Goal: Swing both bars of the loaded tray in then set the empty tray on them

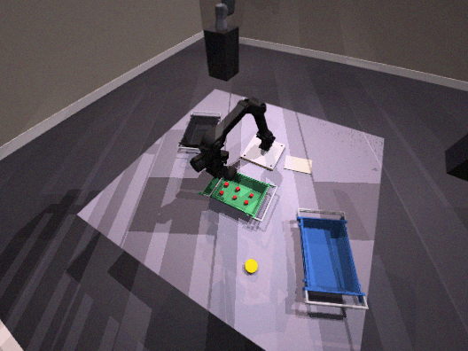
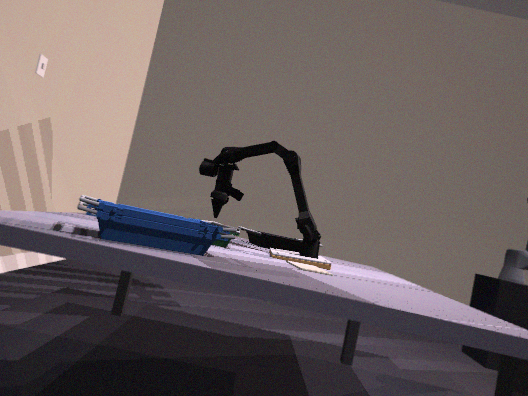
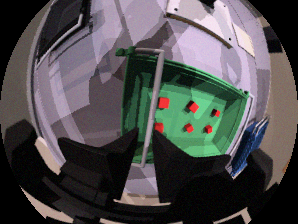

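Note:
The green tray (image 1: 260, 214) (image 3: 125, 100) stands on the table with several small red blocks (image 1: 237, 189) (image 3: 163, 103) in it. One wire bar (image 3: 155, 90) lies across its top near the left end. The other bar (image 1: 269, 203) sticks out over the right end. My gripper (image 3: 145, 131) (image 2: 216, 215) is slightly open above the first bar. That bar passes between the fingertips in the wrist view but is not gripped. An empty blue tray (image 1: 325, 253) (image 2: 155, 231) and an empty dark tray (image 1: 199, 129) (image 3: 57, 26) both have their bars out; which one is meant, I cannot tell.
The dark tray is at the left beyond my forearm, the blue one at the right. A yellow disc (image 1: 251, 266) lies in front of the green tray. My white base plate (image 1: 271, 160) and a cream rectangle (image 1: 298, 164) are behind it.

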